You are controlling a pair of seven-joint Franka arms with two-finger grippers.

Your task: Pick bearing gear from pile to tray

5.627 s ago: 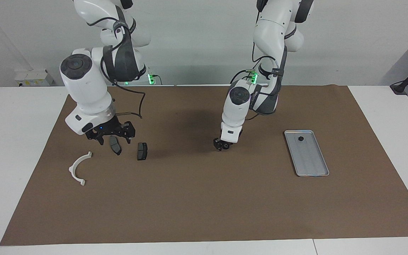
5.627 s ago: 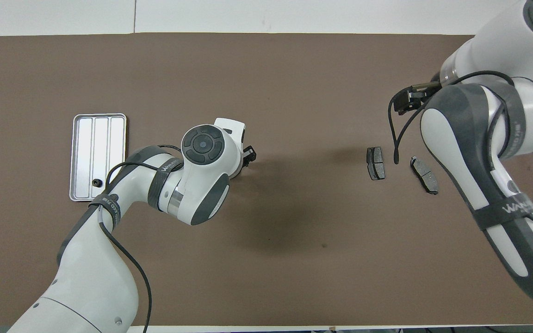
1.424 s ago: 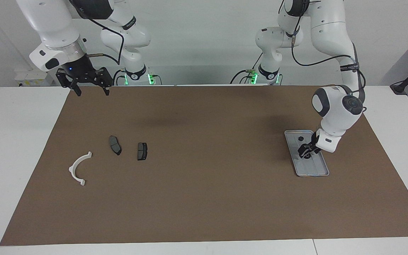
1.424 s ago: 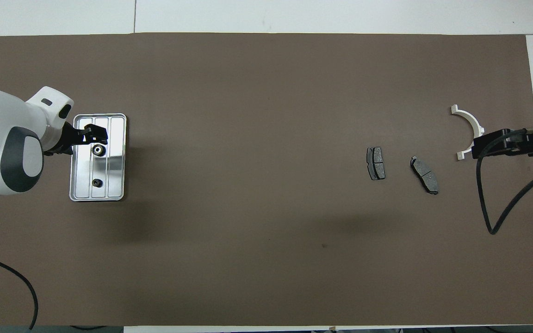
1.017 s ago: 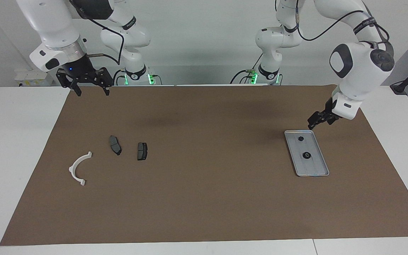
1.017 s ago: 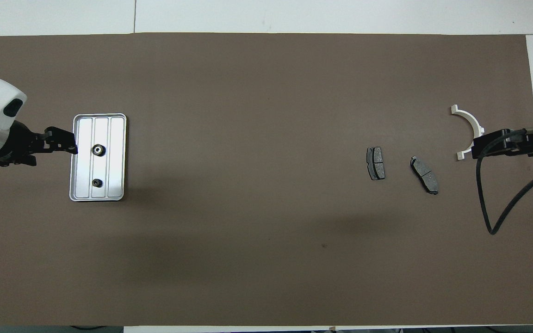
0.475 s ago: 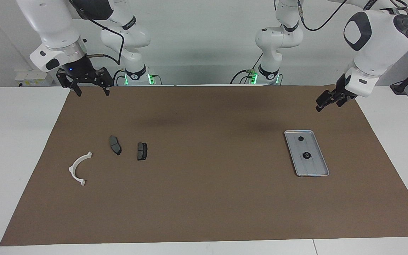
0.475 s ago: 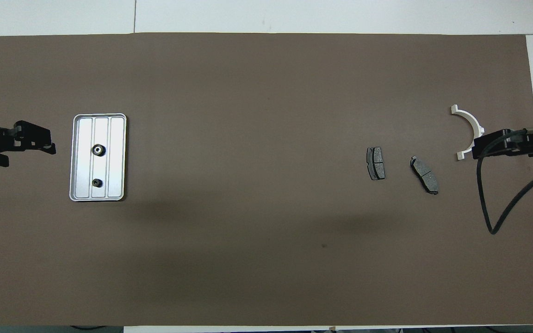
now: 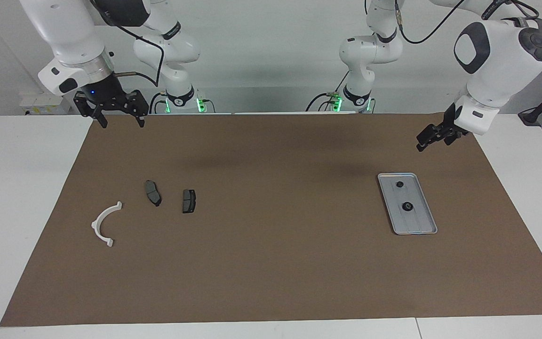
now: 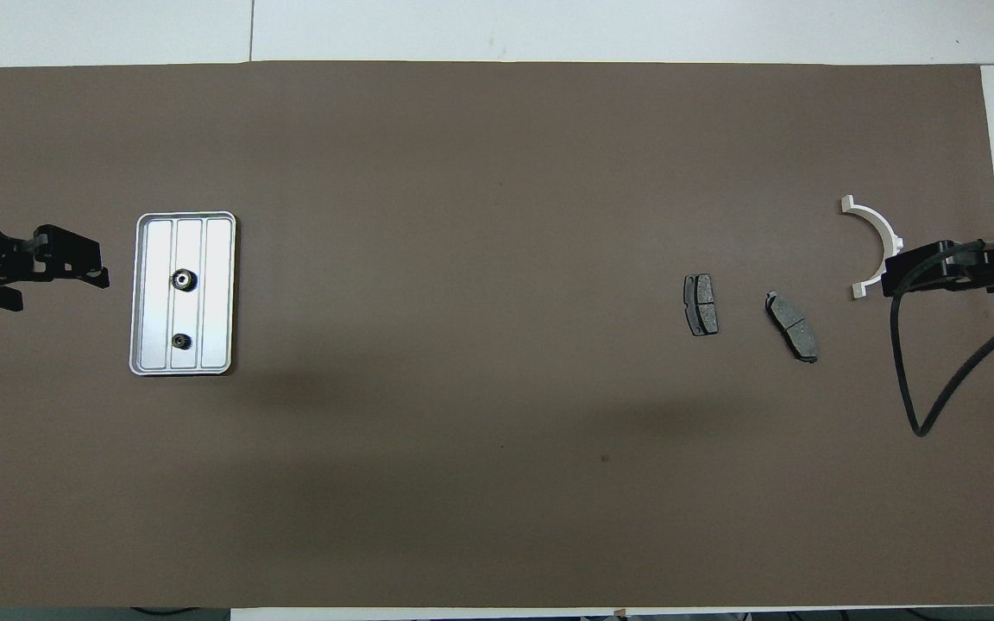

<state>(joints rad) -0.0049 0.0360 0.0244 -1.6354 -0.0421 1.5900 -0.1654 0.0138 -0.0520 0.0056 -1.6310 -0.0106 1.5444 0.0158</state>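
Observation:
The silver tray point(image 9: 425, 225) lies on the brown mat toward the left arm's end, and it also shows in the overhead view point(image 10: 221, 250). Two small black gears lie in it, one point(image 9: 398, 184) nearer the robots than the other point(image 9: 407, 205); they also show from overhead point(image 10: 179, 341) point(image 10: 183, 279). My left gripper point(image 9: 424, 142) hangs open and empty in the air beside the tray, over bare mat point(image 10: 91, 274). The pile lies toward the right arm's end: a white half-ring point(image 9: 105, 223) and two dark plates point(image 9: 153, 192) point(image 9: 188, 200). My right gripper point(image 9: 119, 121) waits open and empty, high over the mat's edge.
The brown mat point(image 9: 271, 263) covers most of the white table point(image 9: 21, 197). From overhead, the right arm's black cable point(image 10: 911, 405) hangs over the mat beside the half-ring point(image 10: 878, 231) and the plates point(image 10: 701, 304) point(image 10: 792, 326).
My left gripper carried a gear from the table's middle to the tray, let it go there and rose away. My right gripper lifted off the pile and now holds still.

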